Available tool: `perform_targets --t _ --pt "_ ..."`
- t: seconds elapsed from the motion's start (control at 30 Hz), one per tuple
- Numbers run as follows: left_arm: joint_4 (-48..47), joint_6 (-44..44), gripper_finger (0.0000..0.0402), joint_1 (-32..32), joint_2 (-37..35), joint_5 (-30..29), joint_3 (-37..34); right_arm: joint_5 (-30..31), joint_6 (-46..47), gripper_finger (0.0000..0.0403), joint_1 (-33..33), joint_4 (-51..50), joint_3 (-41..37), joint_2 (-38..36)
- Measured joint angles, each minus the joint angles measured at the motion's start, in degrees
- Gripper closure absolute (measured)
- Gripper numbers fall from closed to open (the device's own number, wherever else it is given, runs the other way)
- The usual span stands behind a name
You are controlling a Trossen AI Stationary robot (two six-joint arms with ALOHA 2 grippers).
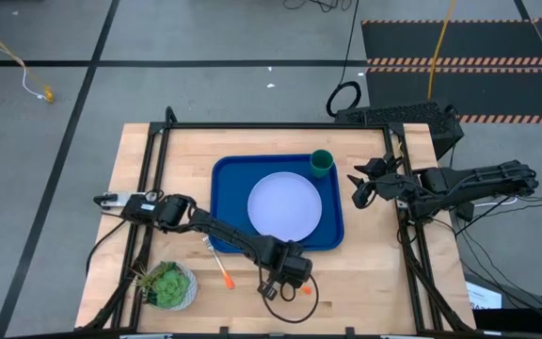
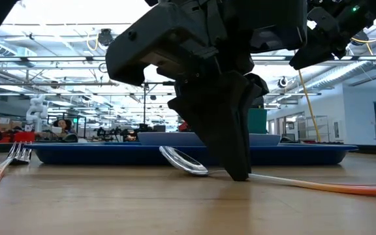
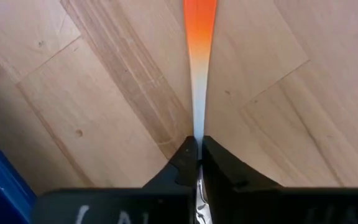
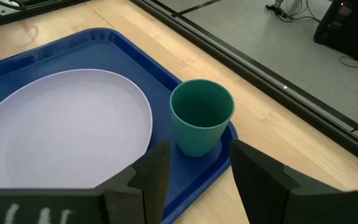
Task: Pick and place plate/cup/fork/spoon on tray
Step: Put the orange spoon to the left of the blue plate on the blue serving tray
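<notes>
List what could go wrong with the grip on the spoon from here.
1. The left gripper is shut on the spoon along its thin shaft, so it may pivot or slip on lifting.
2. The tray has a raised rim; a drooping spoon bowl might catch it.
3. The plate fills much of the tray, so the spoon may land on it.

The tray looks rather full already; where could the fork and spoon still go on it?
The plate fills the middle of the tray, and the cup takes one far corner. Bare blue strips remain on the plate's left-arm side and the near corners. The left gripper pinches the spoon just before the tray's near edge.
</notes>
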Motion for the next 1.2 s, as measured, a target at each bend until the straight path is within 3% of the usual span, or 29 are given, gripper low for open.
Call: perform_targets --t 0.73,1.03,1.2 --pt "-3.98 -0.89 0.0397 -0.95 -0.91 0.2 0.55 0.02 -0.02 0.0243 -0.02 -0.02 0.02 0.0" --pt "-6.71 -1.94 0.0397 -0.93 -5.18 -0.45 0.73 0.02 -0.04 0.0243 0.0 -0.02 0.04 0.04" --pt "-9.26 -1.3 0.0398 -1.06 -8.26 -3.76 0.76 0.02 -0.02 0.0243 0.0 -0.02 0.04 0.02"
